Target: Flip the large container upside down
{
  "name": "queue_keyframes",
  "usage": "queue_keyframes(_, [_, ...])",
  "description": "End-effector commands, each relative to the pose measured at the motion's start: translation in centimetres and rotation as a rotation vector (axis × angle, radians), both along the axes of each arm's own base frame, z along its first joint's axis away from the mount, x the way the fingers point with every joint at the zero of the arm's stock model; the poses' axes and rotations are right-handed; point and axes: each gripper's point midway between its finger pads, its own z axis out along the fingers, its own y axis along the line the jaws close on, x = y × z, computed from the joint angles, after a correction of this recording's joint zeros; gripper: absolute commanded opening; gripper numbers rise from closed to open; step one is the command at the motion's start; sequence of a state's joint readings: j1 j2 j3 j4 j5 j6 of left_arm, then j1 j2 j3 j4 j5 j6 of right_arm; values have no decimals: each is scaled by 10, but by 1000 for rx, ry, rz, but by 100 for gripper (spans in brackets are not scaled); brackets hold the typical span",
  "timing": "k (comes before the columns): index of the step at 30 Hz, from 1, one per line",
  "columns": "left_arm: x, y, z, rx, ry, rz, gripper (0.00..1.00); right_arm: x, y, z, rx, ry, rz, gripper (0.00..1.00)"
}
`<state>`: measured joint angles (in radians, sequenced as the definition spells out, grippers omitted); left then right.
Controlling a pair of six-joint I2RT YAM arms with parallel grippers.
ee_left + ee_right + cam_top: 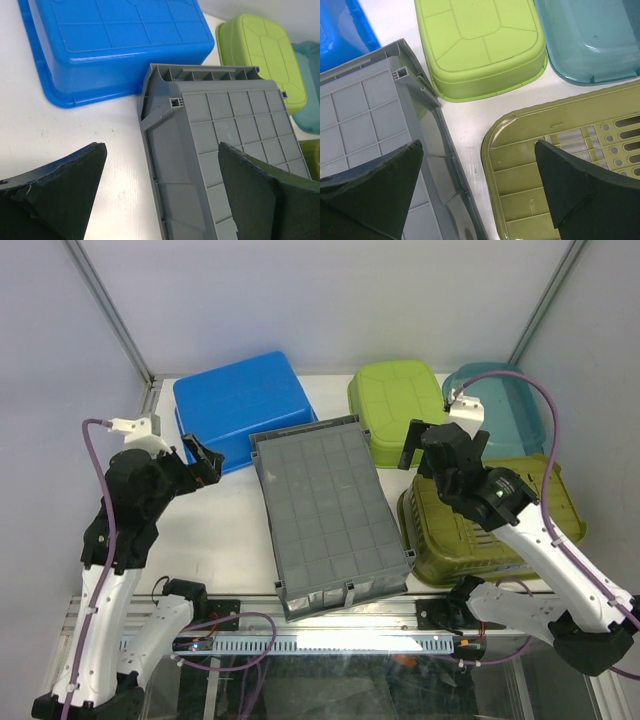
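- Two claws are in view, one per arm. The left claw (pixel 161 147) is spread wide and holds nothing; its dark fingers (pixel 60 185) hang in the air, touching no bin.
- The right claw (pixel 478 145) is also spread wide and empty, its fingers clear of everything under them.
- There is one large container (pixel 330 505), grey, in the middle of the worktop (pixel 220 530). It lies with its square-grid underside facing up and its ribbed walls running down to the surface. Its long axis runs roughly from 11 to 5 o'clock in the top view.
- The left claw sits at about 10 o'clock from the container, near its far left corner. The right claw sits at about 2 o'clock, near its far right corner.
- Four other bins surround it, one of each kind.
- One blue tub (pixel 240 400), bottom up, is at 11 o'clock, just beside the container's far left corner.
- One lime-green tub (pixel 398 405), bottom up, is at 1 o'clock.
- One teal tub (pixel 510 410), open side up, is at 2 o'clock, farther out.
- One olive-green slotted basket (pixel 470 530), bottom up, is at 3 o'clock, just beside the container's right wall.
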<state>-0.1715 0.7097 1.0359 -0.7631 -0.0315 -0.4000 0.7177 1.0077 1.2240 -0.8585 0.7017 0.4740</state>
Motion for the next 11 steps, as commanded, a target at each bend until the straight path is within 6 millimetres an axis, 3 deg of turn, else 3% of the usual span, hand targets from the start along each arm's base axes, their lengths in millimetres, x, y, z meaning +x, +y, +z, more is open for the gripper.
queue_keyframes(1, [-5,11,14,4,-76,57,99,0,-6,27,102,-116,-37,99])
queue_keyframes(6, [-7,31,13,-26,-82,197,99,-4,-8,34,137,-157,-30,99])
queue_keyframes(11, [-6,33,3,-9,-54,209,99,-7,-12,35,145,-173,-33,99])
